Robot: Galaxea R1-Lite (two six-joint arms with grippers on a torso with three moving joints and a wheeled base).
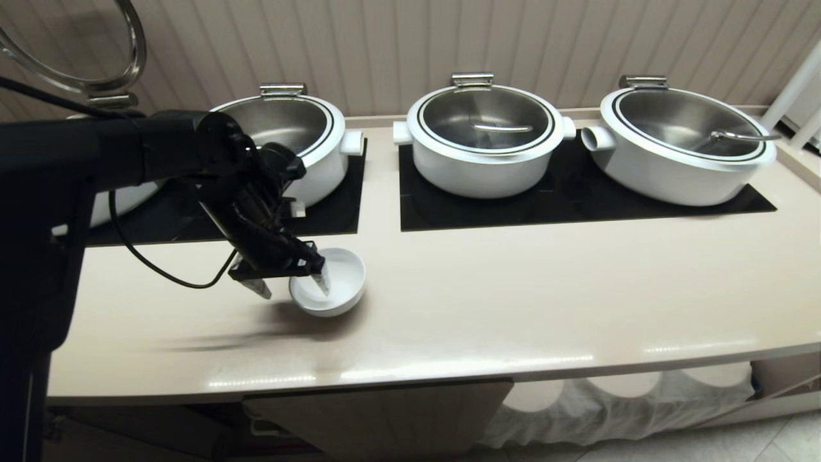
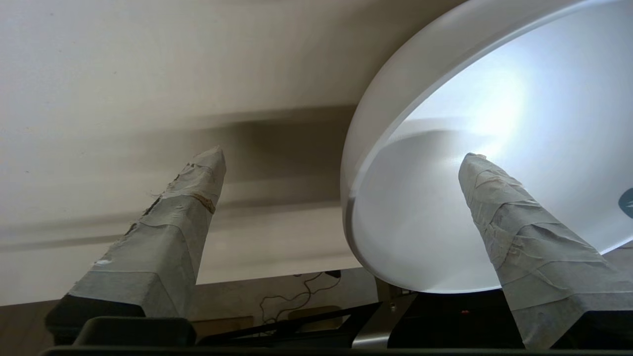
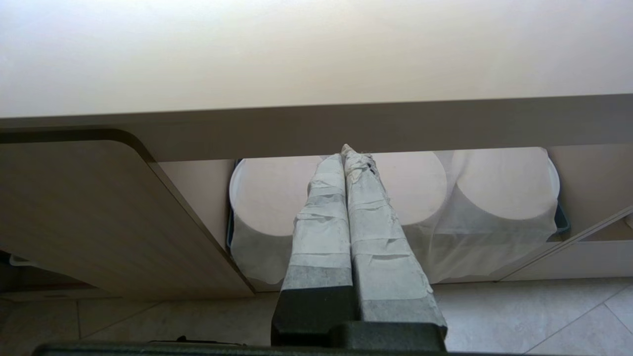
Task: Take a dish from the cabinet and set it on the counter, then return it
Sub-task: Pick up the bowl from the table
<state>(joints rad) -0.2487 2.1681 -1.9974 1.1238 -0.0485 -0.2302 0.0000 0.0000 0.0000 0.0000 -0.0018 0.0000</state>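
In the lower left of the head view, the left gripper (image 1: 292, 285) hangs over the counter (image 1: 513, 301) with its two taped fingers spread wide, one finger (image 1: 321, 280) dipped inside the dish (image 1: 333, 282) and the other (image 1: 260, 289) outside it, so the near wall of the bowl stands between them. The left wrist view shows the same straddle: one fingertip (image 2: 210, 163) over the bare cream top, the other (image 2: 477, 170) against the white inside of the dish (image 2: 494, 148), with clear space to either side of the rim. Nothing is gripped.

The small white bowl sits upright on the counter, just in front of the leftmost dark panel (image 1: 321, 205) and the open pot (image 1: 288, 138) standing on it. Two more white pots — one lidded (image 1: 487, 138) at centre, one with a ladle (image 1: 686, 144) at upper right — stand on the second panel (image 1: 577, 199) behind.

The dish appears to be set down already, so the step in hand reads as either the release just made or the regrasp for the return; the frames alone do not settle which. If it is the return, the next move calls for closing the fingers squarely on the rim wall before lifting, since a thin pinch on smooth ceramic could let the bowl tip or slide.

The right gripper (image 3: 348, 155) is parked below the counter's edge, fingers pressed together — pointing toward cloth-draped stacks (image 3: 494, 198) beside the open cabinet door (image 3: 99, 212).
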